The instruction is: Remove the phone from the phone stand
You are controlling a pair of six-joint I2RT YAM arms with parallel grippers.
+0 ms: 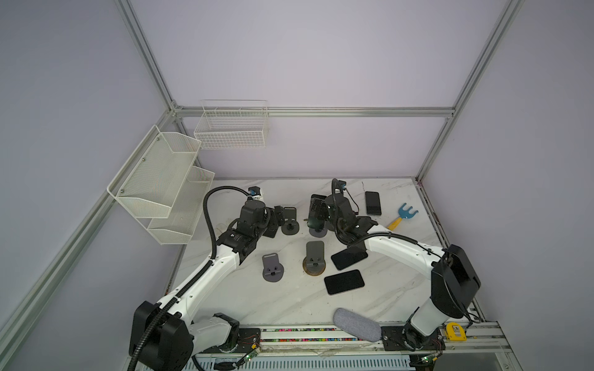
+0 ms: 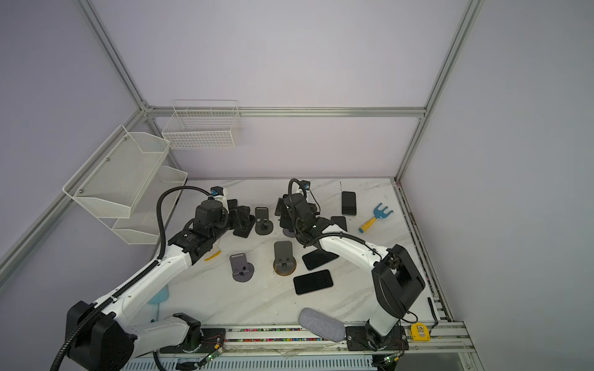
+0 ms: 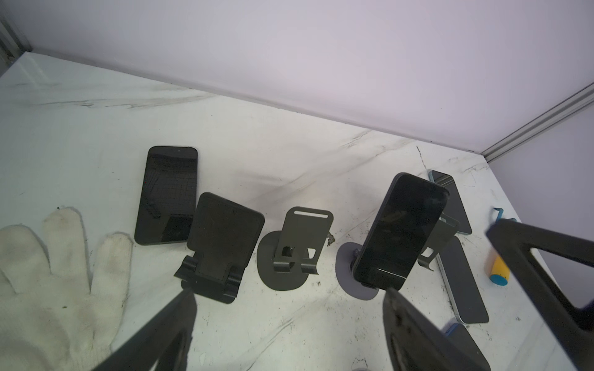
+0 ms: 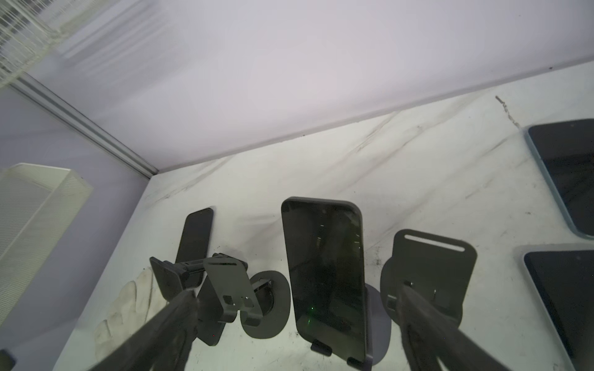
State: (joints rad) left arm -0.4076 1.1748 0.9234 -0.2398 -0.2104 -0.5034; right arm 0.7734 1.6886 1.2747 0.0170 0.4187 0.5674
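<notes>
A dark phone (image 4: 326, 273) leans upright on a phone stand with a round grey base (image 4: 381, 321). My right gripper (image 4: 295, 292) is open, still short of the phone and not touching it. The left wrist view shows the same phone (image 3: 401, 228) on its stand (image 3: 347, 269). My left gripper (image 3: 289, 292) is open and empty, well above the table in front of a black folding stand (image 3: 221, 247). In both top views the right gripper (image 1: 316, 210) largely hides the phone; the left gripper (image 1: 279, 220) is to its left.
Empty grey stands (image 1: 272, 267) (image 1: 315, 257) (image 1: 291, 221) stand mid-table. Phones lie flat (image 1: 373, 203) (image 1: 349, 258) (image 1: 344, 281), and another (image 3: 167, 196) behind the folding stand. A white glove (image 3: 61, 289), a blue rake (image 1: 403, 216) and a grey pouch (image 1: 356, 324) lie about. Wire baskets (image 1: 160, 186) hang left.
</notes>
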